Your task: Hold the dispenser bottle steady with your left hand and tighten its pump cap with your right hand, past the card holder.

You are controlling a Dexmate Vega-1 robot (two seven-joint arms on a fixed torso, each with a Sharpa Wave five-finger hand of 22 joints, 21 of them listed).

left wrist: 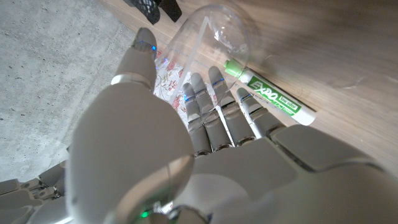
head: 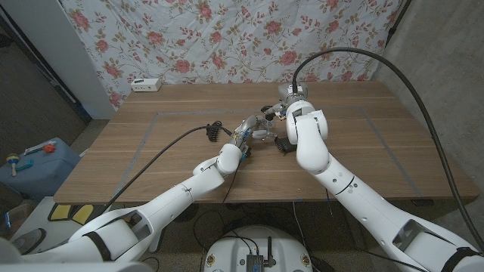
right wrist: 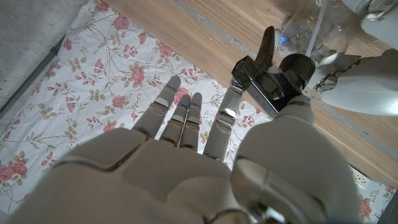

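The dispenser bottle [head: 259, 128] stands near the middle of the surface [head: 151, 143], a little toward its far edge. My left hand [head: 243, 137] is on its left side, fingers [left wrist: 214, 102] against its wall. My right hand [head: 293, 112] is at its right, by the pump cap [right wrist: 297, 65]. A marker [left wrist: 273, 98] lies on the surface just beside my left fingers. A small box [head: 146, 84] sits at the far left corner.

Table: my wooden table [head: 151, 159].
Far left: white box [head: 147, 84].
Centre: green marker [left wrist: 273, 98].
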